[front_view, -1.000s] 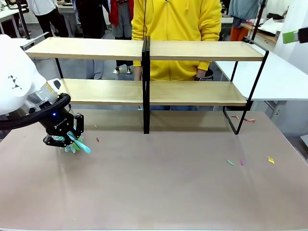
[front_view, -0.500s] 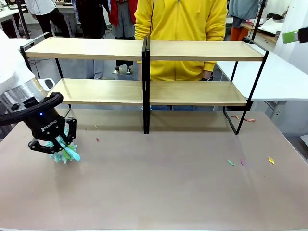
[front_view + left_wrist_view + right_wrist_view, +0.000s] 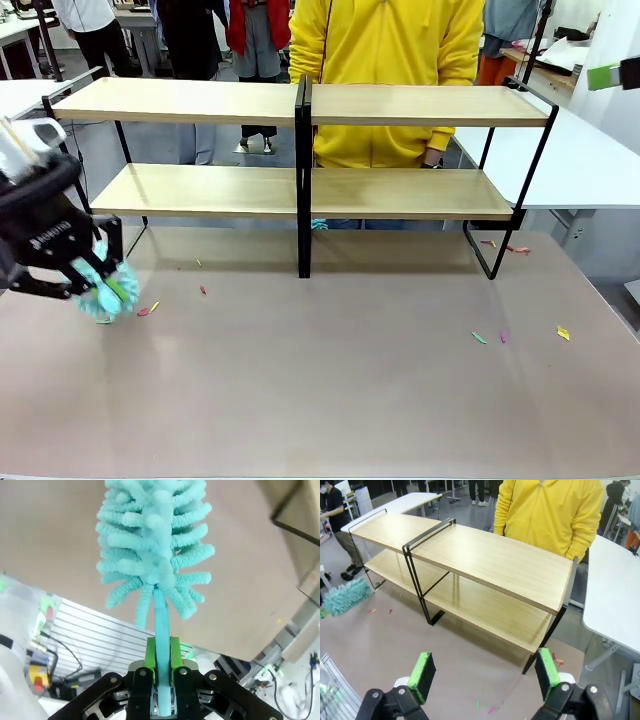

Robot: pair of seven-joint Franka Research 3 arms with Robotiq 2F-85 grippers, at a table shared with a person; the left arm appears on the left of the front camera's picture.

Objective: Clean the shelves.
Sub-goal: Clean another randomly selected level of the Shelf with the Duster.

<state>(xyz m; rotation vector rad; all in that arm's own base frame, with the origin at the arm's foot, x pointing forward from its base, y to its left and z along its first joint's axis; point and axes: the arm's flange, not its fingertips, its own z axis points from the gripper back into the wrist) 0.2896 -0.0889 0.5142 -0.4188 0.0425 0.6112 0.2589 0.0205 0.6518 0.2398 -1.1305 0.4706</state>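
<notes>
The shelves (image 3: 400,105) are a two-tier rack of light wood boards on a thin black frame with a black centre post (image 3: 303,180), standing at the far half of the table; the right wrist view looks down on the shelves (image 3: 490,555). My left gripper (image 3: 95,285) is at the table's left edge, shut on the handle of a teal fluffy duster (image 3: 112,290). In the left wrist view the duster (image 3: 150,545) fans out above the green pads (image 3: 147,655). My right gripper (image 3: 482,672) hangs high above the table, open and empty.
A person in a yellow hoodie (image 3: 385,40) stands behind the shelves. Small coloured scraps lie on the tabletop: near the duster (image 3: 148,309), by the centre post (image 3: 203,290) and at the right (image 3: 480,338). A white table (image 3: 580,160) adjoins on the right.
My left gripper has carried the duster leftward across the table, from near the rack's left part to the table's left edge. Small scraps now show where the duster was.
</notes>
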